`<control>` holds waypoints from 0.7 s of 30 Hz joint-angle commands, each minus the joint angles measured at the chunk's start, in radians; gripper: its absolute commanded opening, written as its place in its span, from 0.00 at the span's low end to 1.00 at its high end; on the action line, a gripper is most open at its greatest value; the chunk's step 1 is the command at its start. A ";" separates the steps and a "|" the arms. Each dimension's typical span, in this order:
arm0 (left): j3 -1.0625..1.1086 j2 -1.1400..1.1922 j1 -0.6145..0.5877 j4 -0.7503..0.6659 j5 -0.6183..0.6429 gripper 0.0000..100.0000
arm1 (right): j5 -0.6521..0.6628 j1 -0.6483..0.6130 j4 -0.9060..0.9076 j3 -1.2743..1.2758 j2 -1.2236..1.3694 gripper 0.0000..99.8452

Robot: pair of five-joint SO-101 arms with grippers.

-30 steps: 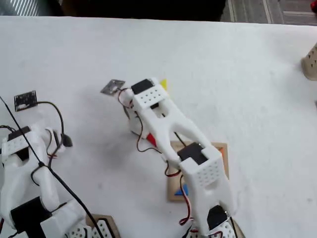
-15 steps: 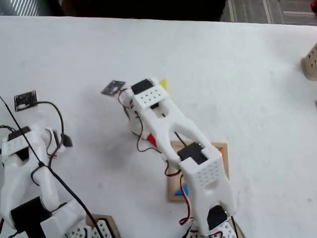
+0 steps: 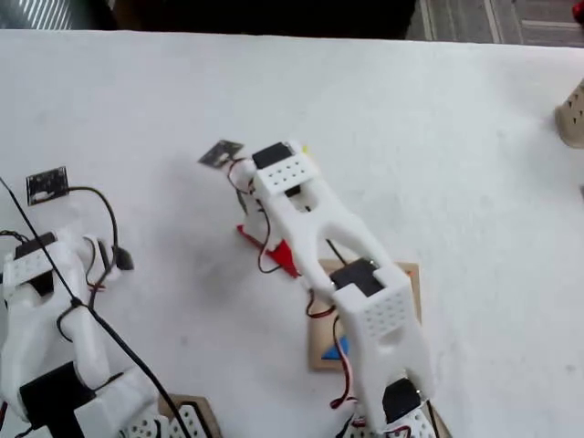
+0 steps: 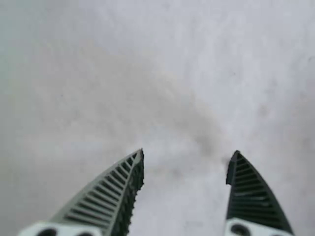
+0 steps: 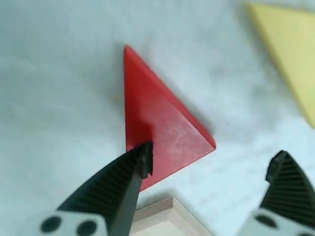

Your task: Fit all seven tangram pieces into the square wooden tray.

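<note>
— On the counter (image 3: 438, 137), where does the red triangle (image 5: 157, 132) lie?

— Flat on the white surface, just left of the far-left corner of the wooden tray (image 3: 410, 272). It is close to that corner but outside the tray. The right arm (image 3: 315, 224) stretches from the near edge, over the tray, out above the triangle.

— And the right gripper (image 5: 214, 157)?

— Spread wide, with nothing held. It hangs over the triangle. One finger (image 5: 123, 182) lines up with the triangle's edge, while the other is off the piece, over bare counter. Whether the first finger touches the piece I cannot tell.

— Is anything inside the tray?

— A blue piece (image 3: 335, 350) shows in its near-left part, beside the arm. The arm covers most of the rest of the tray.

— Any other pieces out on the counter?

— A yellow piece (image 5: 288, 54) lies flat, apart from the red triangle and on its far side.

— What about the left gripper (image 4: 187, 158)?

— Open as well, with nothing between its fingers, above bare counter. The left arm (image 3: 46, 319) sits at the near-left of the counter, well apart from the tray.

— Anything else?

— A beige perforated object (image 3: 572, 114) stands at the far-right edge.
</note>
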 commanded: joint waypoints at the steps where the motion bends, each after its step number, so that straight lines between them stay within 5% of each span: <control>1: -0.005 -0.041 -0.005 0.003 0.000 0.27 | -0.038 -0.041 -0.013 0.003 0.021 0.36; 21: -0.005 -0.041 -0.005 0.003 0.000 0.27 | -0.041 -0.065 0.038 0.005 -0.007 0.36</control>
